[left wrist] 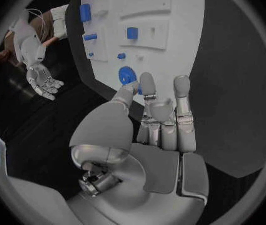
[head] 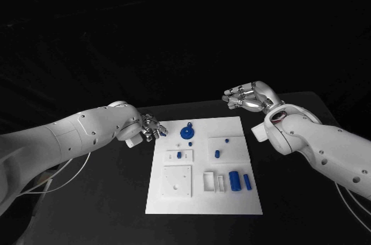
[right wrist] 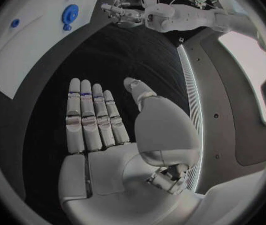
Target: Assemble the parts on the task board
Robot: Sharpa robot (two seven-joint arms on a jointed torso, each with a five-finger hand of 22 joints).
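The white task board (head: 232,199) lies in the middle of the black table. A round blue part (head: 187,132) sits near its far left corner, small blue pieces (head: 219,152) stand in the middle, and two blue cylinders (head: 234,181) lie toward the near right. My left hand (head: 147,128) hovers at the board's far left edge, fingers nearly closed and holding a small blue piece; its fingertips (left wrist: 147,80) are close to the round blue part (left wrist: 127,75). My right hand (head: 249,97) is raised beyond the far right corner, its palm (right wrist: 102,120) flat and empty.
White recessed blocks (head: 177,183) are fixed on the board's near half. Bare black table (head: 101,202) surrounds the board on every side. In the right wrist view the left hand (right wrist: 123,12) shows beside the board (right wrist: 33,45).
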